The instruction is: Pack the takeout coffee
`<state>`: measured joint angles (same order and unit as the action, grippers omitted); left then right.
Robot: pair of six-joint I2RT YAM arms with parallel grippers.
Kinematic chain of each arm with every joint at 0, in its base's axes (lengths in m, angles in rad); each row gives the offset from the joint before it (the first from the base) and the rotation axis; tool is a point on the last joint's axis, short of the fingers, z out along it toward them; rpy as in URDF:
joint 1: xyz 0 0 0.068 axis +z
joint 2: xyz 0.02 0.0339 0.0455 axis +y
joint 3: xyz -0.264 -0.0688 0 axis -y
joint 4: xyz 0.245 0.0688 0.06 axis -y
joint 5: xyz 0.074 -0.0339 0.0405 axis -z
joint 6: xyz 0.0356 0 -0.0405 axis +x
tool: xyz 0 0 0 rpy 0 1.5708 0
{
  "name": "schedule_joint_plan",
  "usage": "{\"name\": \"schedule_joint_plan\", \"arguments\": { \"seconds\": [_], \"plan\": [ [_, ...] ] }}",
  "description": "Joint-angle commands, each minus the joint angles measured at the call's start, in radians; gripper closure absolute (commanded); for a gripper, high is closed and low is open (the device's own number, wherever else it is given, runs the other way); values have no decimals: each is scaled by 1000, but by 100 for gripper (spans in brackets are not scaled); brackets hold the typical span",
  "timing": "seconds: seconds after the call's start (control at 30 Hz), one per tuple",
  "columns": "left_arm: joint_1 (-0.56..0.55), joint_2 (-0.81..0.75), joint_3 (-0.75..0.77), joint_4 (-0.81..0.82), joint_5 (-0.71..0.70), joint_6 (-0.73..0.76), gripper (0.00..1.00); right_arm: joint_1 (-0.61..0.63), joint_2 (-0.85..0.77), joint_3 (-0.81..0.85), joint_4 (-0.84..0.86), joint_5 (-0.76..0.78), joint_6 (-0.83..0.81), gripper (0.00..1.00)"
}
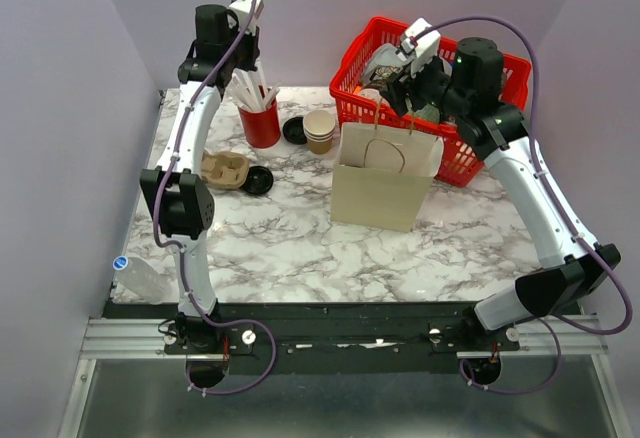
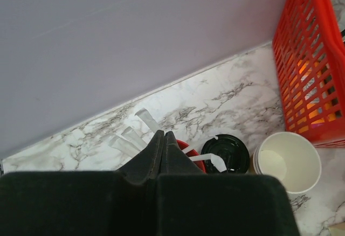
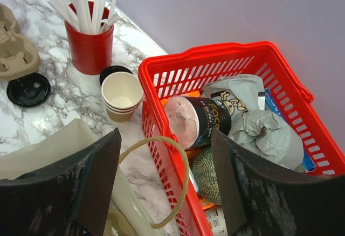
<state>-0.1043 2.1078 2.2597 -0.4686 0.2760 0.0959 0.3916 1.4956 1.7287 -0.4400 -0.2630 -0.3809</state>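
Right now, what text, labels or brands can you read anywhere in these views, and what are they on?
"FOCO": on the dark container lying in the red basket.
Smaller print under it: too small to read.
Grey pouch: a cartoon figure, wording unreadable.
Nothing else shows legible text.

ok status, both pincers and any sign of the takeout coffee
Left pincer shut above red cup of straws. Right pincer open over red basket. No filled coffee cup in view. Paper bag upright.

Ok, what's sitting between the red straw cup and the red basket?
A black lid, then a stack of paper cups, stand between the straw cup and the basket. Top and right wrist views both show it.
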Motion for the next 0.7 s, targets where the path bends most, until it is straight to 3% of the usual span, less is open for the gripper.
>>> {"name": "schedule_joint_plan", "arguments": {
  "seconds": [0.0, 0.43, 0.67],
  "plan": [
    [6, -66, 3, -13, 78, 1, 100, -8, 12, 8, 35, -15, 23, 24],
    [6, -339, 12, -104, 61, 88, 100, -50, -32, 22, 30, -47, 109, 24],
    [6, -471, -29, -55, 287, -50, 100, -51, -78, 5, 23, 8, 116, 24]
  ]
}}
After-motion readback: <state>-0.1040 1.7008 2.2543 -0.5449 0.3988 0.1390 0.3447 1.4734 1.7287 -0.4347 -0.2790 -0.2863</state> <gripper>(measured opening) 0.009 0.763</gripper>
